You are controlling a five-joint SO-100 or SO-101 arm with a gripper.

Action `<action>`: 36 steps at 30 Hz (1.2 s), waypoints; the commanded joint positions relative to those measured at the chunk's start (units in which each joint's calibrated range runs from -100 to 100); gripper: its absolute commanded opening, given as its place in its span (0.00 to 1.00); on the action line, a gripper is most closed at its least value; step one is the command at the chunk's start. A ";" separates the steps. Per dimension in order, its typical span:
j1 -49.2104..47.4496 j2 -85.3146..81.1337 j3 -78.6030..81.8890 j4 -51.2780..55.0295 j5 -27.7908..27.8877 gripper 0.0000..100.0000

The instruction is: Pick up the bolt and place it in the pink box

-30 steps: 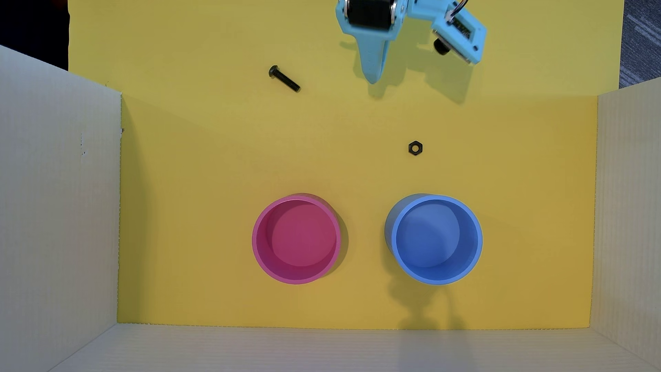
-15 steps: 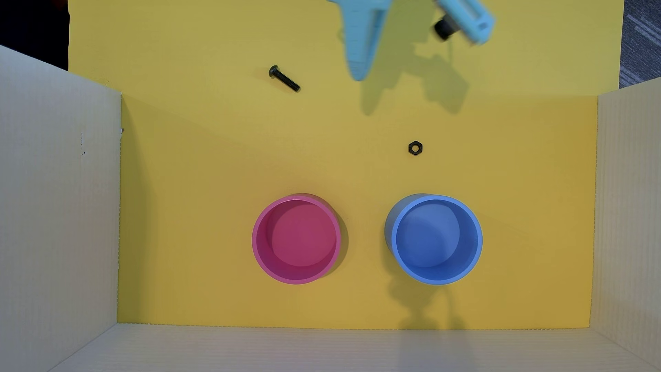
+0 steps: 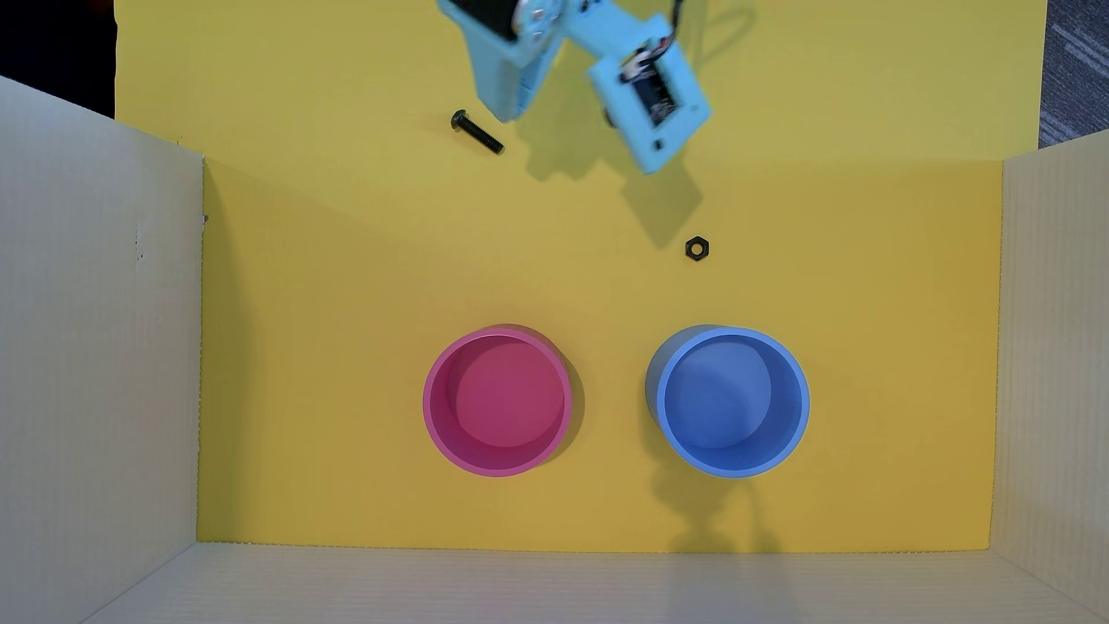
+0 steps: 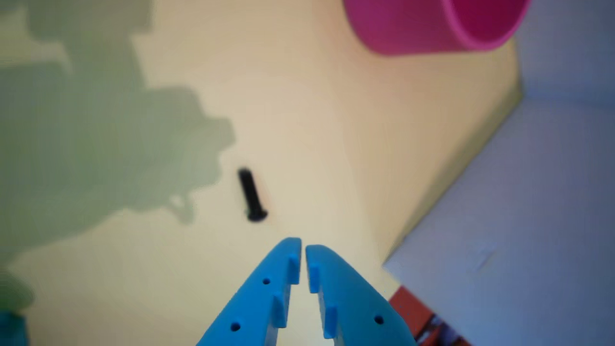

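Bolt (image 3: 477, 132) lying loose on the yellow sheet (image 3: 360, 270), gripper (image 4: 303, 247) hovering near it with nothing held.

Seen from the wrist camera, the blue jaws stand almost together, only a thin slit between the tips, with the bolt (image 4: 252, 195) just above and left of them, head nearest the tips. It looks small, rigid and fairly dense, probably smooth enough to roll or skid; the threaded shaft, taken across its width near the middle, seems the surest place to hold. Overhead, the bolt sits at the upper middle of the frame, well apart from the pink box (image 3: 432, 414) at lower centre. Only that view shows the blue container (image 3: 801, 414) beside the box and the hex nut (image 3: 697, 248) at right of centre. Only the wrist camera shows the jaw gap.
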 commanded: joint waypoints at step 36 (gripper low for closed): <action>6.96 13.77 2.44 3.12 17.01 0.16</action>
